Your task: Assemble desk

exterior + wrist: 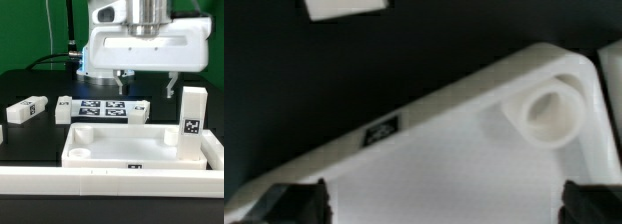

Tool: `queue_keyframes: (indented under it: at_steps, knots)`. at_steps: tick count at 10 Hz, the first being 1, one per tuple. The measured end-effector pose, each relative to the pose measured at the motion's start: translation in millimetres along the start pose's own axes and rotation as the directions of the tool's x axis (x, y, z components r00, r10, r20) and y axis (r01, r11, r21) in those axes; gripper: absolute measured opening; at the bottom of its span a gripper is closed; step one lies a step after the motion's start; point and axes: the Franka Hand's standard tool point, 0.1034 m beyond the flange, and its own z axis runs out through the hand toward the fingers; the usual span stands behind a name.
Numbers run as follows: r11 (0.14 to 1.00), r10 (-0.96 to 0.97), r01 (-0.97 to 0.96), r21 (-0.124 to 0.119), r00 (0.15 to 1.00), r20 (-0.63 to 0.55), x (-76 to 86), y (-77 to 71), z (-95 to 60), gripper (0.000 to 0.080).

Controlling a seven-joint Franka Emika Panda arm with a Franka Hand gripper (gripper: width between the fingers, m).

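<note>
Standing in the tabletop (100,157): one upright leg (192,118).

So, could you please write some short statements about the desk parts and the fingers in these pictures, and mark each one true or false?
1. The fingers are open and hold nothing. True.
2. The tabletop lies on top of the marker board. False: it lies on the black table, nearer the camera than the board.
3. An upright leg stands at the exterior view's right. True.
4. All four legs sit in sockets. False: a loose leg lies on the table at the exterior view's left.
5. The corner socket seen in the wrist view is empty. True.
</note>
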Motion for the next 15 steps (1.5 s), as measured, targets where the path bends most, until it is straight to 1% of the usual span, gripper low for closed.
queue_keyframes:
  at_steps: [1,2,3,5,6,7,8,9,10,11,12,13,14,15]
  knots:
    - [1.0,0.002,-0.003,-0.012,1.0,-0.006,-10.6,11.9,10.3,0.0648]
    - [1.0,0.0,0.0,-0.017,1.0,-0.002,-12.3,13.4,14.7,0.0648]
    - [1.0,-0.006,0.007,-0.021,1.0,0.028,-11.9,12.3,13.5,0.0648]
    - [1.0,-0.01,0.011,-0.025,0.999,0.042,-12.4,12.9,14.4,0.0648]
    - [0.999,-0.025,0.031,-0.04,0.99,0.137,-17.0,17.7,15.1,0.0648]
    - [0.998,-0.039,0.045,-0.036,0.986,0.165,-12.0,22.8,15.0,0.0648]
    - [0.998,-0.046,0.055,-0.038,0.974,0.221,-18.6,31.3,18.2,0.0648]
    - [0.997,-0.059,0.071,-0.038,0.967,0.247,-19.8,32.8,20.4,0.0648]
    - [0.996,-0.068,0.084,-0.039,0.945,0.321,-25.1,30.7,20.0,0.0648]
    - [0.996,-0.062,0.084,-0.04,0.92,0.387,-23.5,27.6,17.6,0.0648]
    - [0.996,-0.054,0.079,-0.044,0.908,0.416,-21.6,29.3,19.4,0.0648]
    - [0.995,-0.051,0.083,-0.047,0.874,0.483,-26.5,31.7,18.9,0.0648]
    - [0.992,-0.092,0.122,-0.025,0.85,0.519,-25.8,30.9,19.0,0.0648]
    - [0.987,-0.134,0.159,0.008,0.804,0.579,-29.2,29.8,18.4,0.0648]
